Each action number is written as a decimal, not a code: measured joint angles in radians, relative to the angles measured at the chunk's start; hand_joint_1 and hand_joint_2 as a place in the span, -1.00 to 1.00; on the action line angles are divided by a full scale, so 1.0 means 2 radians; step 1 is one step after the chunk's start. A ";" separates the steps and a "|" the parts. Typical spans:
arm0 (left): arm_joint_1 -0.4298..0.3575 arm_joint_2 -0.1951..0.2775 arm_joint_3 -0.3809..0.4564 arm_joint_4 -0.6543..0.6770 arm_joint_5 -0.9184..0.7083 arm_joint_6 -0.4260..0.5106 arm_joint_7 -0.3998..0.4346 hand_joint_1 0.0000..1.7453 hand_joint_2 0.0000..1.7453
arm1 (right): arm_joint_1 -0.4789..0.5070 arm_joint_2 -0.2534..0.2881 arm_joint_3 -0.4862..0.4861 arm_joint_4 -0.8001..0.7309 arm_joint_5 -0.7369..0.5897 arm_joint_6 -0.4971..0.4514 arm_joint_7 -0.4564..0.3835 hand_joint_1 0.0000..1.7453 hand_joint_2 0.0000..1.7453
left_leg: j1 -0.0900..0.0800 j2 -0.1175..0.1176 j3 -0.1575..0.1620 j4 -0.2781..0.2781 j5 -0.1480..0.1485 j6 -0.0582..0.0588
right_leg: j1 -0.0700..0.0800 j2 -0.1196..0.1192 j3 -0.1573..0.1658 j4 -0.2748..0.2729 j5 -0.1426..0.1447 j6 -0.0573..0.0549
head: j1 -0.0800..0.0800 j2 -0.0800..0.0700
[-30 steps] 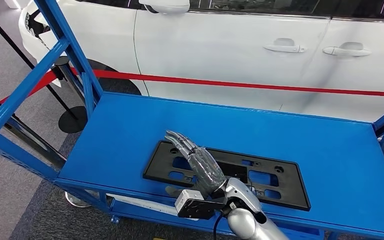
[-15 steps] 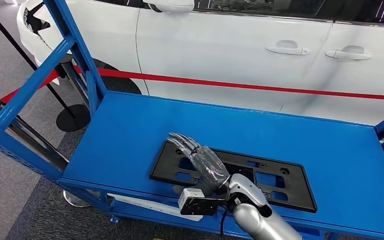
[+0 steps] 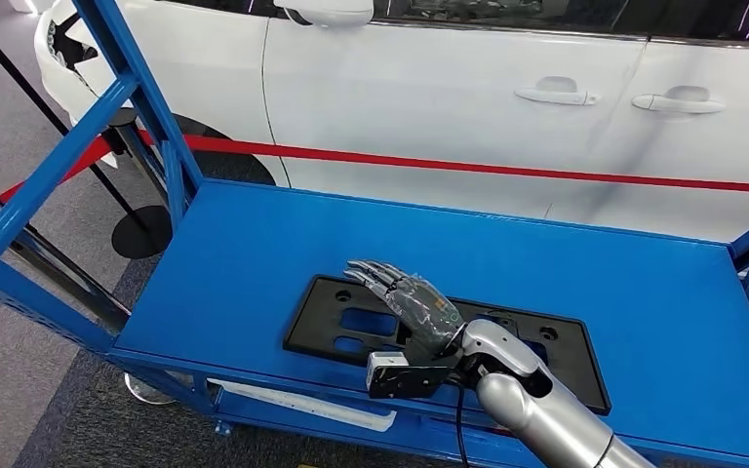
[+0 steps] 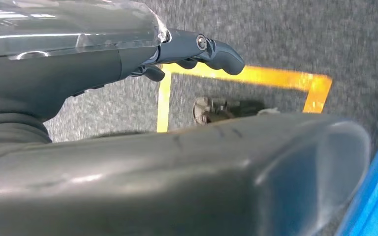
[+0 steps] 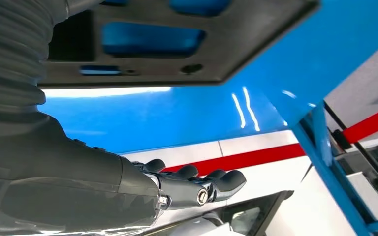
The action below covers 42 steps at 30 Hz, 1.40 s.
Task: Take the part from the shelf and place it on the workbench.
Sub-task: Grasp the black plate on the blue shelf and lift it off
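Part [image 3: 536, 366], a flat black panel with cut-outs, lies on the blue shelf [image 3: 283, 263] near its 6 o'clock edge. Right hand [image 3: 414, 307] hovers over the panel's 9 o'clock half, fingers [image 5: 216, 182] stretched out and slightly spread, gripping nothing, pointing toward 11 o'clock. Left hand [image 4: 128, 54] hangs over grey carpet with a yellow line [image 4: 256, 76], its fingers loosely bent and empty, while a white car [image 3: 468, 88] behind a red barrier belt stands at 12 o'clock.

Right hand shifts right over part, rotates flatter.
Right hand [image 3: 417, 310] now sits over the part's [image 3: 351, 331] middle instead of its left cutouts; palm lies lower and more level, forearm comes in from further right. Part itself doesn't move.
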 joint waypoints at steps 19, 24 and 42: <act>0.000 0.003 0.002 0.000 0.002 0.001 0.001 -1.00 -1.00 | -0.037 -0.004 0.022 0.024 -0.029 0.007 -0.006 -1.00 1.00 | 0.003 0.002 0.009 -0.012 0.006 0.019 | -0.002 0.000 -0.048 0.105 -0.059 0.019 | 0.001 0.000; 0.001 0.003 0.004 0.000 -0.001 0.001 0.000 -1.00 -1.00 | -0.039 -0.006 0.029 0.029 -0.032 0.007 -0.005 -1.00 1.00 | 0.002 0.001 0.005 -0.009 0.007 0.018 | -0.001 0.000 -0.022 0.070 -0.028 0.016 | 0.001 0.000; -0.001 0.003 0.004 0.000 -0.002 0.002 0.006 -1.00 -1.00 | -0.051 -0.006 0.038 0.034 -0.036 0.007 0.000 -1.00 1.00 | 0.002 0.001 0.016 0.000 -0.009 0.000 | 0.002 -0.003 -0.005 0.008 0.002 -0.002 | 0.000 0.000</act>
